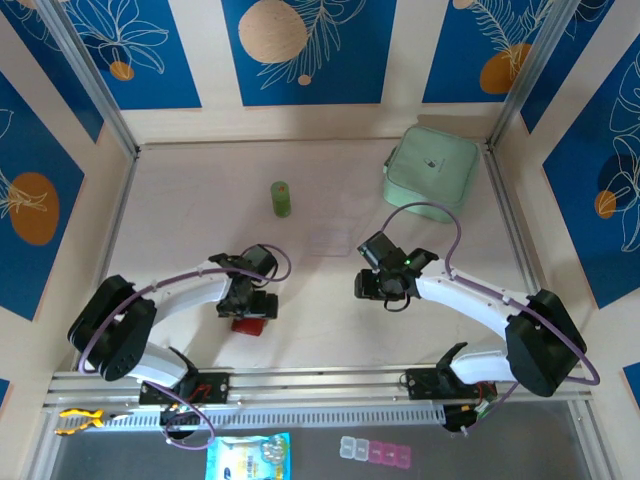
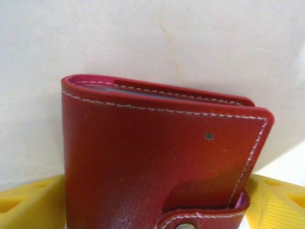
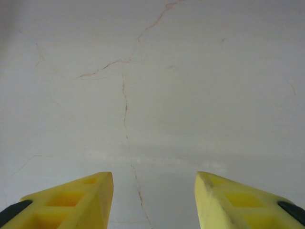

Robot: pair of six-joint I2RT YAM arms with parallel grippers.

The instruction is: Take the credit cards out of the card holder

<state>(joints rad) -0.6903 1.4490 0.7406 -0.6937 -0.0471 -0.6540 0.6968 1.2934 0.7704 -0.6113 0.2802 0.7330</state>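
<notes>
at the near left of the pale, veined table (image 1: 330, 335), the left gripper (image 1: 249, 303), pointed down over the small flat red leather-look card holder (image 1: 250, 325). close up from the left wrist: red cover with white stitching, folded shut, closing tab with a metal snap at the bottom edge, greyish pocket edges and pink lining just visible at the top of the fold. yellow fingers (image 2: 28, 202) standing wide, one at each side of the card holder, right up against its edges; cannot tell whether pressing on it or only flanking it. farther back, left of centre, a small upright green cylinder (image 1: 281, 198), well apart from both arms. right of centre, the right gripper (image 1: 386, 285), fingers partly parted over bare table, holding nothing. in the far right corner, a large mint-green, soft, rounded-square pouch (image 1: 431, 170).
</notes>
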